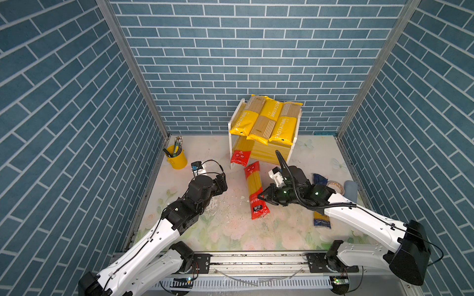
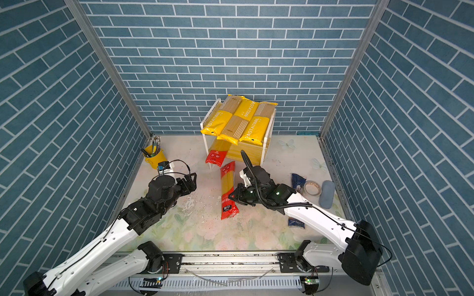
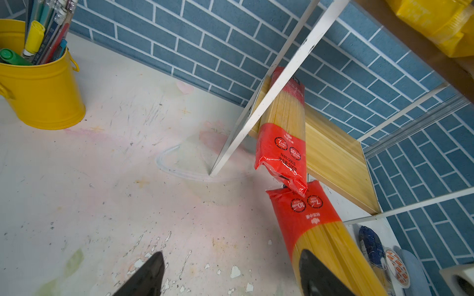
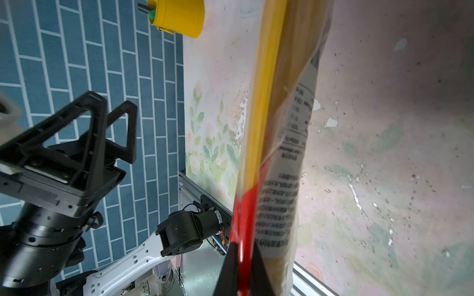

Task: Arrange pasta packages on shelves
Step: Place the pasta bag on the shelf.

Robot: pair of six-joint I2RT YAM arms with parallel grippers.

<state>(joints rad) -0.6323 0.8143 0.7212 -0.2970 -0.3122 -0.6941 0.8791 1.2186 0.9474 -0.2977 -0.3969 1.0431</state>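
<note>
Three yellow-and-tan PASTATIME pasta packages (image 1: 265,119) fill the top of the shelves (image 1: 266,152). A red-ended bag (image 1: 240,153) lies at the left of the lower board (image 3: 333,153), sticking out in front. A second red-ended bag (image 1: 255,191) is held up lengthwise in front of the rack. My right gripper (image 1: 259,197) is shut on its side edge near the near red end (image 4: 242,230). My left gripper (image 1: 223,180) hangs open to the left of that bag with nothing between its fingers (image 3: 151,271). The blue-ended bag (image 1: 322,220) lies mostly hidden under my right arm.
A yellow pencil cup (image 1: 177,159) stands at the back left by the wall. A tape roll (image 1: 333,185) and a grey-blue case (image 1: 351,189) lie at the right edge beside the blue-ended bag. Brick-patterned walls close in three sides.
</note>
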